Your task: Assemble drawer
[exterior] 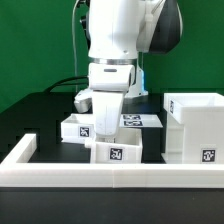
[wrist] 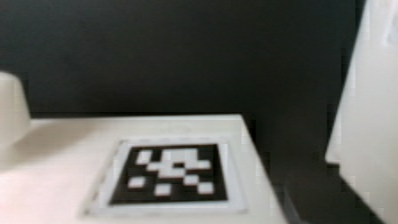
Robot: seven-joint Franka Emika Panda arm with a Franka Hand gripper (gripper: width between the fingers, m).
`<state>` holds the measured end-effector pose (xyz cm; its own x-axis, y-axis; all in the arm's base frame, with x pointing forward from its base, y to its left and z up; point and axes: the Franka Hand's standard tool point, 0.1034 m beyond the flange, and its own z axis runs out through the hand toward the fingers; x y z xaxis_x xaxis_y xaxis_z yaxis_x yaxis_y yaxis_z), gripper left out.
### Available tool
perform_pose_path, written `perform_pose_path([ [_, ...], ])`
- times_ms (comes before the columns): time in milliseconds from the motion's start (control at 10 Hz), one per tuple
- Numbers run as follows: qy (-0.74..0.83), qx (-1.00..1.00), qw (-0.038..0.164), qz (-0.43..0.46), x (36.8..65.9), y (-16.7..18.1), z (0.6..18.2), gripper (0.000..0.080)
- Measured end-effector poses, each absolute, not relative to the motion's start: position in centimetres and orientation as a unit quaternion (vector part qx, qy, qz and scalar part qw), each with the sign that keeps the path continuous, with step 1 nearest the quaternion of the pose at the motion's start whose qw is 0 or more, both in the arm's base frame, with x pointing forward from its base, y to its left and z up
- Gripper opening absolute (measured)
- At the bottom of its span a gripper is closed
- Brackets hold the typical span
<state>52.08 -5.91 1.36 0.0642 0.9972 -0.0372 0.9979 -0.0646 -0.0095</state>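
On the black table (exterior: pixel 40 110), toward the exterior view's right, the drawer's housing (exterior: pixel 195 125) is standing upright, long axis vertical, with a tagged face turned toward the camera. Just beside it, nearer the middle, the front tray (exterior: pixel 115 152) is sitting open side up, its tagged wall facing the camera and its longer side seeming to run across the exterior view. Behind it, toward the exterior view's left, the rear tray (exterior: pixel 75 127) is lying the same way up, also showing a tag to the camera. The arm (exterior: pixel 115 40) is reaching straight down between the two trays, and the gripper (exterior: pixel 106 128) is hanging low at the front tray. The fingers are nearly together. The marker board (exterior: pixel 145 120) is lying flat behind the trays. The white rail (exterior: pixel 60 170) is edging the table's near side. Through the wrist view I am getting a blurred white surface bearing one tag (wrist: pixel 173 172); which part it belongs to I cannot tell.
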Motion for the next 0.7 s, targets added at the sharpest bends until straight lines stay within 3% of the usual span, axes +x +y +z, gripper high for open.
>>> perform_pose_path([
  [200,0.677,0.736,0.007,-0.018,52.0,-5.6,1.3,0.0041],
  [500,0.668,0.744,-0.004,-0.019,53.0,-2.6,1.8,0.0041],
  [700,0.662,0.749,0.006,-0.009,53.6,-2.3,1.9,0.0041],
])
